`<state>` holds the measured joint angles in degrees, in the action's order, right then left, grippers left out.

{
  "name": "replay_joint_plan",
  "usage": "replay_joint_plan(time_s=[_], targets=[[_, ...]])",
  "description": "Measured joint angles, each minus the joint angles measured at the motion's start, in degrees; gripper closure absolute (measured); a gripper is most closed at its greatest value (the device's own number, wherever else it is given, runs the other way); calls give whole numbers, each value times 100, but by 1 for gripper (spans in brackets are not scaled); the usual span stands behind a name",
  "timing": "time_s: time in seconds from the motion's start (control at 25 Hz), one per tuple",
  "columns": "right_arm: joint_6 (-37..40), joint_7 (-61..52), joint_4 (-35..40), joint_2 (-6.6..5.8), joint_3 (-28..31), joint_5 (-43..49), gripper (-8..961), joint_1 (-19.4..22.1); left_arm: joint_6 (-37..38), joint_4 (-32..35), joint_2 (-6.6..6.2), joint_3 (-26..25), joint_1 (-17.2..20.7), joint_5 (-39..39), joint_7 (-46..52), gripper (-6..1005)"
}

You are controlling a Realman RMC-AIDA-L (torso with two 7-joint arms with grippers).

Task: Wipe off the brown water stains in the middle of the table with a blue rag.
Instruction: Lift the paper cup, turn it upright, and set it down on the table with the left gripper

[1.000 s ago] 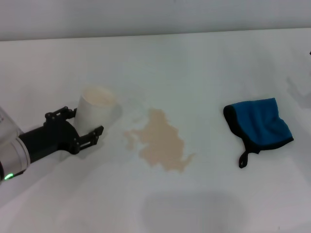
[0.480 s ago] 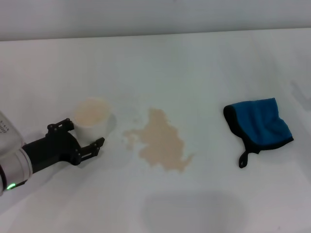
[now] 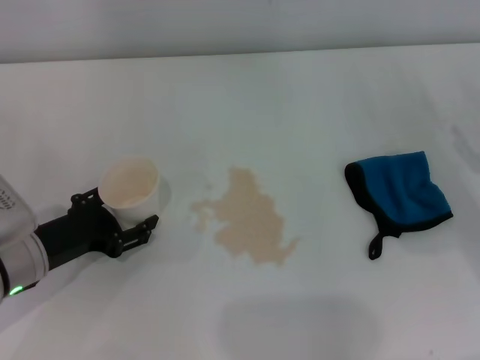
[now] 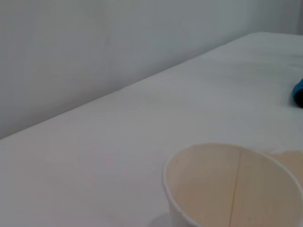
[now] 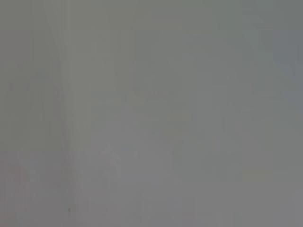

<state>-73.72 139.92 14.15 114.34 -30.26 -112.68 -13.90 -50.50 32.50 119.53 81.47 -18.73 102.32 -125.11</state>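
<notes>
The left end effector (image 3: 124,214) sits low over the near left part of the desk (image 3: 300,105), its black fingers (image 3: 142,223) spread apart on either side of a white cup (image 3: 131,191). Whether they actually press the cup's wall I cannot tell; one finger shows in front of the cup and the other is partly hidden behind it. The cup stands upright with its mouth open to the ceiling, and its inside carries a beige tint; from the left wrist view the cup (image 4: 232,189) fills the lower part of the scene, with a seam running down its inner wall. Just to the right of the cup, near the middle of the desk, lie the brown water stains (image 3: 247,217), a pale tan blotch with ragged edges and a few small specks on the side nearest the cup. The stains and the cup are near each other but not touching. Well to the right of the stains lies the blue rag (image 3: 401,191), crumpled flat on the desk, black trim around its edge and a short black loop tab pointing toward the near side. Nothing is touching the rag. The right end effector is nowhere to be seen in the head view, and its wrist view shows only a plain grey blur.
</notes>
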Motion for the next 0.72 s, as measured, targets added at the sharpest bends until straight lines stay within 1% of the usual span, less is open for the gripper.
replay_joint_plan(time_s=[0.32,0.6,0.72], targets=[[8,0,36,-7,-11,0,171,-23,11,10,-4,0,42,140,-4,249],[15,0,70,-9,-15,0,172,-17,88,52,0,6,72,202,-200,230],[20,0,70,-9,-10,0,172,-8,70,53,0,14,72,202,-240,144]])
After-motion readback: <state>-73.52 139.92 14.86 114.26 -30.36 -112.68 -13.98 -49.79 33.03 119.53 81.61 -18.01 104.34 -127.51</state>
